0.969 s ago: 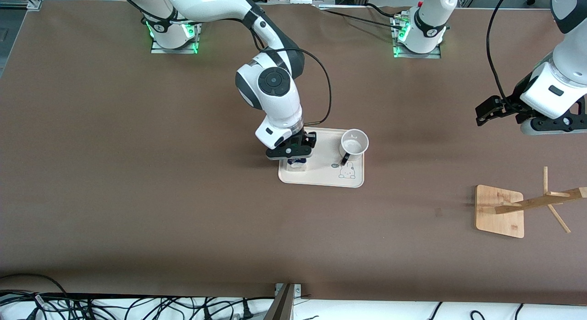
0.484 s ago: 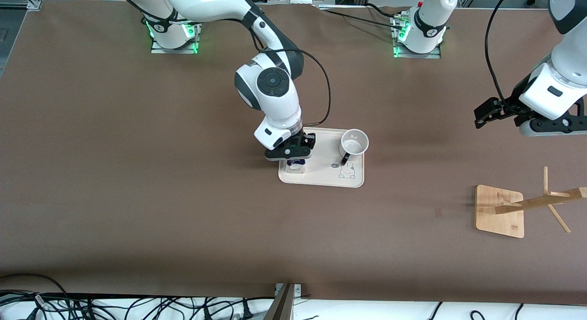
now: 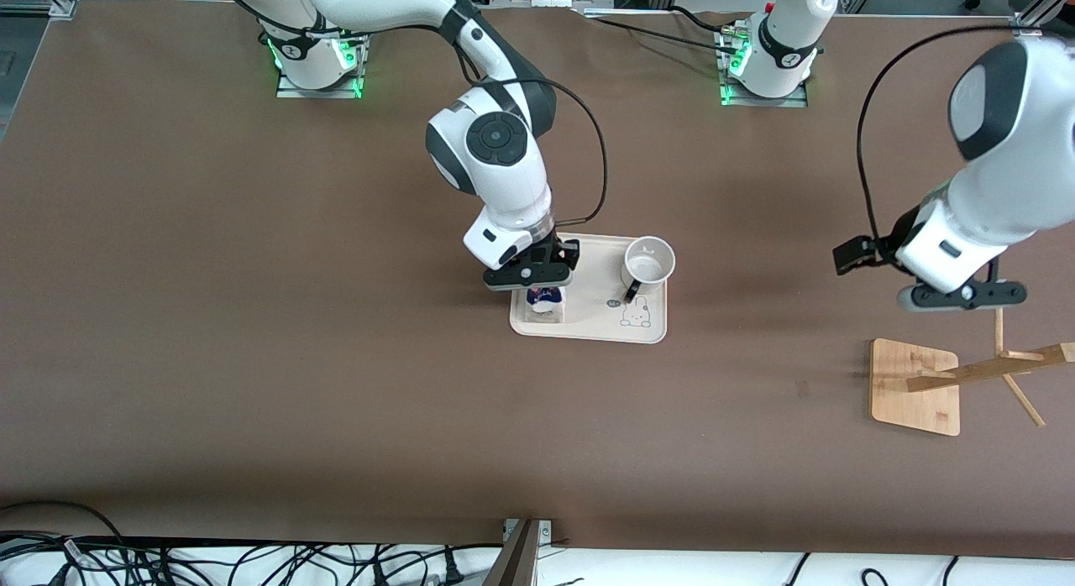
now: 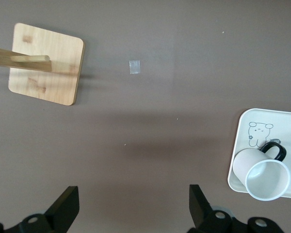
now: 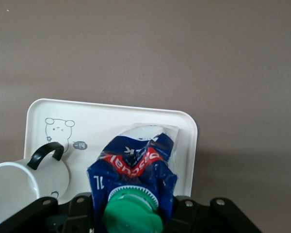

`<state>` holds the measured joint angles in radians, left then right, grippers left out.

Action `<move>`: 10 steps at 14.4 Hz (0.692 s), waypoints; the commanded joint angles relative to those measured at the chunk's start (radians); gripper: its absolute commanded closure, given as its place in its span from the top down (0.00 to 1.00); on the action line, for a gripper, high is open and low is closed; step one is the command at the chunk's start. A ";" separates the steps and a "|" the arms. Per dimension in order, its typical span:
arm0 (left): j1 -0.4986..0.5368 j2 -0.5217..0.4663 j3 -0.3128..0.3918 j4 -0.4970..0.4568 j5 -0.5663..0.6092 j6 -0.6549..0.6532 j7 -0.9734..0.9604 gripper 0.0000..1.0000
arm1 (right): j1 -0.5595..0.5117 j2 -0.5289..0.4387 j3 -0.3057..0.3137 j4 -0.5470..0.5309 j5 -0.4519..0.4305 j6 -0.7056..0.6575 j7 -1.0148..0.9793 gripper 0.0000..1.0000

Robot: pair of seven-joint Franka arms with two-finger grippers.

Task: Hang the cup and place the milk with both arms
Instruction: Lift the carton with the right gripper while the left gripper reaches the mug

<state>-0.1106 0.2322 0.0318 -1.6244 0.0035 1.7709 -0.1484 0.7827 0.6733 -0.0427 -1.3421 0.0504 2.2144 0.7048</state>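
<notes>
The milk [image 3: 544,301], a blue-topped carton with a green cap [image 5: 133,216], is at the end of the cream tray [image 3: 600,326] toward the right arm. My right gripper [image 3: 531,277] is shut on the milk's top [image 5: 136,167]. I cannot tell whether the carton is off the tray. The white cup [image 3: 648,265] stands on the same tray toward the left arm's end, its black handle [image 4: 275,150] pointing at the front camera. It also shows in the right wrist view [image 5: 29,187]. My left gripper [image 3: 957,295] is open and empty [image 4: 134,213], up over bare table between the tray and the rack.
A wooden cup rack with a square base [image 3: 914,386] and a pegged post [image 3: 991,368] stands toward the left arm's end, nearer the front camera than the tray. Its base also shows in the left wrist view [image 4: 46,65]. A bunny drawing [image 3: 637,315] marks the tray.
The left arm has swung down and inward, its gripper now over the table just above the rack. The right gripper has stayed on the milk and shifted only slightly.
</notes>
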 commanded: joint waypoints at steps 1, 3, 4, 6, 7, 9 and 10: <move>-0.001 0.070 -0.003 0.035 -0.025 -0.021 0.026 1.00 | 0.004 -0.064 -0.005 -0.006 -0.015 -0.070 0.007 0.35; -0.008 0.110 -0.009 0.015 -0.054 -0.021 0.026 1.00 | 0.004 -0.107 -0.023 -0.008 -0.017 -0.132 -0.005 0.35; -0.008 0.117 -0.010 0.006 -0.091 -0.021 0.026 1.00 | 0.001 -0.130 -0.032 -0.006 -0.018 -0.174 -0.014 0.35; -0.011 0.148 -0.012 0.001 -0.114 -0.021 0.027 1.00 | 0.000 -0.171 -0.061 -0.008 -0.012 -0.234 -0.060 0.35; -0.011 0.165 -0.027 0.001 -0.115 -0.018 0.029 1.00 | 0.000 -0.188 -0.080 -0.008 -0.011 -0.263 -0.079 0.35; -0.011 0.186 -0.072 0.001 -0.114 0.002 0.052 1.00 | 0.000 -0.218 -0.103 -0.008 -0.010 -0.288 -0.091 0.35; -0.012 0.199 -0.087 0.000 -0.115 0.022 0.073 1.00 | 0.000 -0.227 -0.121 -0.008 -0.009 -0.294 -0.094 0.35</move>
<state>-0.1192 0.4157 -0.0272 -1.6302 -0.0974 1.7727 -0.1245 0.7792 0.4792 -0.1424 -1.3349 0.0487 1.9422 0.6267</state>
